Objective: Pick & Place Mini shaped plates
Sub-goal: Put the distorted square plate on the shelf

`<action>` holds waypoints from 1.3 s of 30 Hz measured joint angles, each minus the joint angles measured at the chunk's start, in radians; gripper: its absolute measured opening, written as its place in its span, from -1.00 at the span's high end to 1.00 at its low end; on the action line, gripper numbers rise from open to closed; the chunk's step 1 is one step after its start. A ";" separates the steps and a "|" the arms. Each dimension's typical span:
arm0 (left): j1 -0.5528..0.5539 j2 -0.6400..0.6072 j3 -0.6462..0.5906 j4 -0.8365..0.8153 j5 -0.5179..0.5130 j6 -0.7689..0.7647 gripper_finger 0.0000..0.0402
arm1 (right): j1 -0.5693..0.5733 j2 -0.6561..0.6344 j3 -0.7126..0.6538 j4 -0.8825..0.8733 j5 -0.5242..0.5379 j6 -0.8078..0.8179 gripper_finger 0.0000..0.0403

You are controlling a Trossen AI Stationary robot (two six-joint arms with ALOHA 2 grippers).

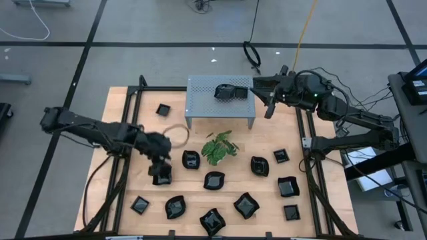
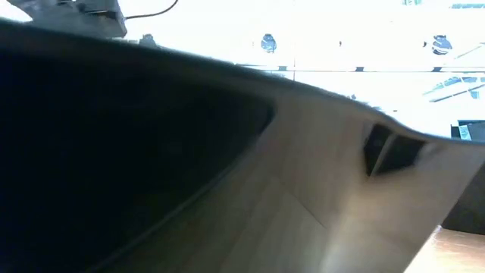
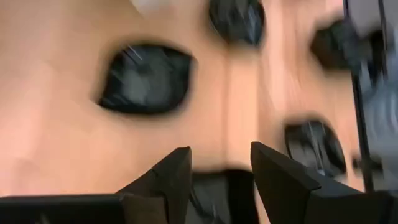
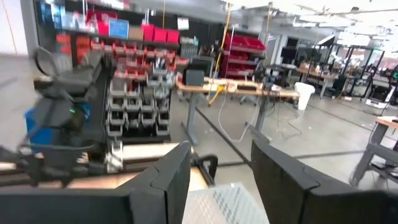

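Mini shaped plates [image 1: 213, 180]: small glossy black dishes scattered toward the table's [image 1: 120, 100] near edge, likely light, rigid, slippery, chippable; grip by rim; left gripper [image 1: 161, 175] open above one, right gripper [image 1: 269, 107] open, idle by the stand [image 1: 203, 97].

My left gripper [image 1: 161, 175] is hanging over a plate [image 1: 162, 177] on the table's [image 1: 120, 100] left half. My right gripper [image 1: 268, 110] is waiting beside the stand [image 1: 200, 93] at the back. A stack [image 1: 229, 92] is sitting on the stand. The plant [image 1: 219, 147] is lying in front of it, among other plates [image 1: 214, 181].
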 joint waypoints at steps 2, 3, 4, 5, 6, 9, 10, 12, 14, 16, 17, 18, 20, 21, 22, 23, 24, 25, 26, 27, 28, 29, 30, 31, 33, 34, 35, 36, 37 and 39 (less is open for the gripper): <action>-0.049 0.046 0.000 -0.005 0.026 0.013 0.15 | 0.000 0.000 0.000 -0.027 0.000 -0.022 0.23; -0.072 0.066 0.000 -0.004 0.030 0.026 0.15 | 0.000 0.000 0.000 -0.042 0.000 -0.033 0.23; -0.094 0.089 0.000 -0.004 0.029 0.042 0.15 | 0.000 0.000 0.000 -0.057 0.000 -0.042 0.23; -0.113 0.110 0.000 -0.004 0.028 0.061 0.15 | 0.000 0.000 0.000 -0.069 0.000 -0.046 0.23; -0.130 0.132 0.000 -0.004 0.018 0.082 0.15 | 0.000 0.000 0.000 -0.078 0.000 -0.047 0.23; -0.163 0.194 -0.001 -0.013 -0.080 0.114 0.15 | 0.000 0.000 0.000 -0.097 0.000 -0.056 0.23; -0.169 0.213 -0.002 -0.015 -0.114 0.113 0.15 | 0.000 0.000 0.000 -0.098 0.000 -0.067 0.23; -0.174 0.246 -0.002 -0.015 -0.152 0.109 0.15 | 0.000 0.000 0.000 -0.098 0.000 -0.086 0.23; -0.177 0.271 -0.002 -0.016 -0.157 0.109 0.15 | 0.000 0.000 0.000 -0.098 0.000 -0.100 0.23; -0.177 0.294 -0.002 -0.016 -0.157 0.109 0.15 | 0.000 0.000 0.000 -0.098 0.000 -0.100 0.23; -0.177 0.302 -0.002 -0.023 -0.158 0.108 0.15 | 0.000 0.000 0.000 -0.098 0.000 -0.100 0.23; -0.177 0.308 -0.003 -0.031 -0.163 0.108 0.15 | 0.000 0.000 0.000 -0.098 0.000 -0.100 0.23; -0.178 0.320 -0.003 -0.042 -0.190 0.107 0.15 | 0.000 0.000 0.000 -0.098 0.000 -0.100 0.23; -0.178 0.323 -0.003 -0.046 -0.206 0.104 0.15 | 0.000 0.000 0.000 -0.098 0.000 -0.100 0.23; -0.177 0.323 -0.003 -0.048 -0.222 0.100 0.15 | 0.000 0.000 0.000 -0.098 0.000 -0.101 0.23; -0.177 0.322 -0.003 -0.047 -0.234 0.092 0.15 | 0.000 0.000 0.000 -0.098 0.000 -0.102 0.23; -0.176 0.322 -0.003 -0.045 -0.243 0.084 0.15 | 0.000 0.000 0.000 -0.099 0.000 -0.104 0.23; -0.176 0.323 -0.003 -0.044 -0.250 0.082 0.15 | 0.000 0.000 0.000 -0.099 0.000 -0.111 0.23; -0.176 0.323 -0.003 -0.044 -0.254 0.080 0.15 | 0.000 0.000 0.000 -0.100 0.000 -0.121 0.23; -0.176 0.322 -0.003 -0.043 -0.254 0.079 0.15 | 0.000 0.000 0.000 -0.100 0.000 -0.128 0.23; -0.176 0.322 -0.003 -0.041 -0.253 0.078 0.15 | 0.000 0.000 0.000 -0.100 0.000 -0.134 0.23; -0.176 0.322 -0.003 -0.036 -0.253 0.074 0.15 | 0.000 0.000 0.000 -0.101 0.000 -0.142 0.23; -0.176 0.322 -0.003 -0.031 -0.253 0.068 0.15 | 0.000 0.000 0.000 -0.102 0.000 -0.146 0.23; -0.176 0.322 -0.003 -0.027 -0.253 0.066 0.15 | 0.000 0.000 0.000 -0.102 0.000 -0.148 0.23; -0.176 0.322 -0.003 -0.019 -0.262 0.063 0.15 | 0.000 0.000 0.000 -0.102 0.000 -0.147 0.23; -0.176 0.322 -0.003 -0.018 -0.269 0.064 0.15 | 0.000 0.000 0.000 -0.102 0.000 -0.147 0.23; -0.176 0.322 -0.003 -0.016 -0.278 0.068 0.15 | 0.000 0.000 0.000 -0.102 0.000 -0.147 0.23; -0.176 0.322 0.000 -0.016 -0.289 0.074 0.15 | 0.000 0.000 0.000 -0.102 0.000 -0.148 0.23; -0.176 0.322 0.005 -0.018 -0.301 0.083 0.15 | 0.000 0.000 0.000 -0.102 0.000 -0.148 0.23; -0.176 0.322 0.018 -0.013 -0.340 0.090 0.15 | 0.000 0.000 0.000 -0.102 0.000 -0.148 0.23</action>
